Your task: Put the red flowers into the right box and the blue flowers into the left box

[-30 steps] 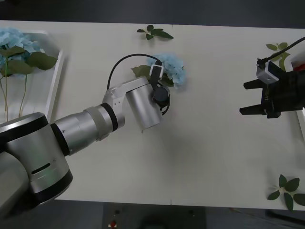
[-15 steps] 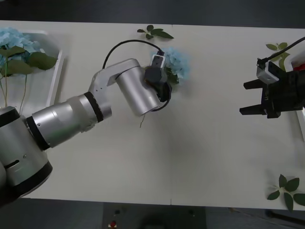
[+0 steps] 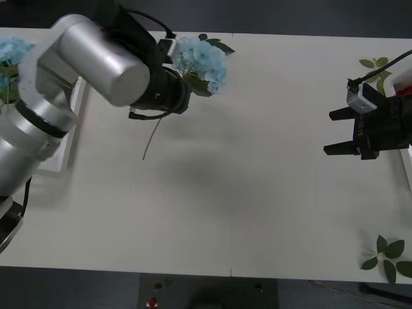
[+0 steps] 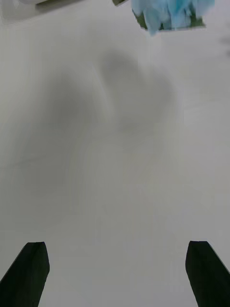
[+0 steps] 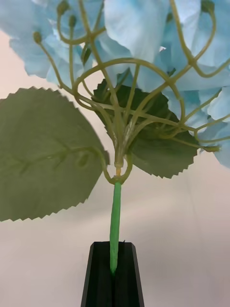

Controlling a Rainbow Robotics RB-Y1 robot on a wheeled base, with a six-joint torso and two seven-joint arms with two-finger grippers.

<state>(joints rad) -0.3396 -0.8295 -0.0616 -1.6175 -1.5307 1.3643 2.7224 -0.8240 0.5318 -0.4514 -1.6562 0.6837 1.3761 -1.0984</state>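
Near edge of the pale table [image 3: 257,212]: one loose green leaf sprig [image 3: 388,257] at the right corner.

Mid-table, right: right gripper [image 3: 336,132], black, two fingers spread wide with nothing between them; in its wrist view the two finger tips [image 4: 29,268] sit far apart over bare tabletop.

Mid-table, left: left gripper [image 5: 114,276], black fingers pressed together on the thin green stem of one pale-blue fluffy artificial flower cluster [image 3: 203,61] — lifted off the table, bloom toward the far edge, stem end [image 3: 151,141] hanging free toward the near side. Two big serrated green leaves [image 5: 45,153] under the bloom.

Far left: one shallow white rectangular tray with raised rim [image 3: 74,106], partly hidden by the arm — pale-blue blooms [image 3: 11,50] in it, number unclear.

Far edge: two more leaf sprigs [image 3: 215,44], one centre, one right.
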